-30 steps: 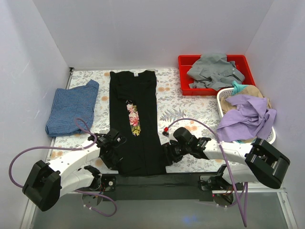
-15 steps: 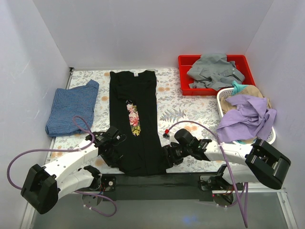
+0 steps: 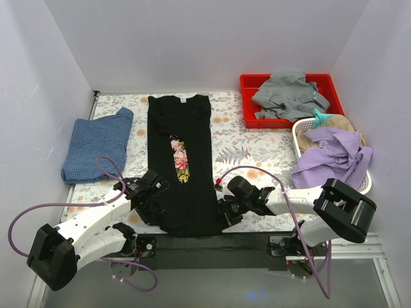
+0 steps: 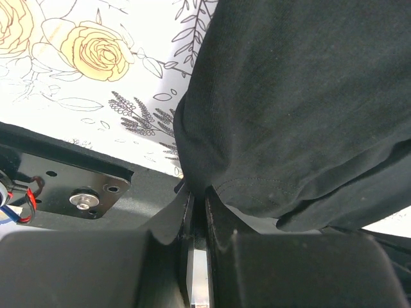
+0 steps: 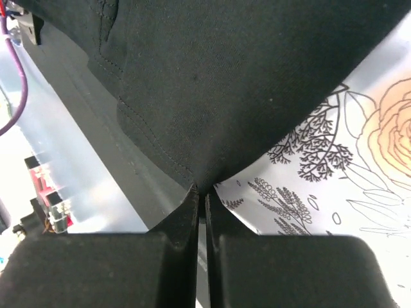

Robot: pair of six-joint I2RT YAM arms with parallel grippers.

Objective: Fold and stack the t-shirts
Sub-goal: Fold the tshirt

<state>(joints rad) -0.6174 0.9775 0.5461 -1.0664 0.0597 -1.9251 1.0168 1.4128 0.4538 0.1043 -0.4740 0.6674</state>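
Pinching the black t-shirt [image 3: 192,135] hem with the left gripper [image 4: 198,196], jaws clamped together. Same with the right gripper [image 5: 200,192], seemingly just the edge.

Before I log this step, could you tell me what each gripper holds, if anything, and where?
Both hold the black t-shirt: the left gripper pinches its left edge near the hem, the right gripper its right edge near the hem.
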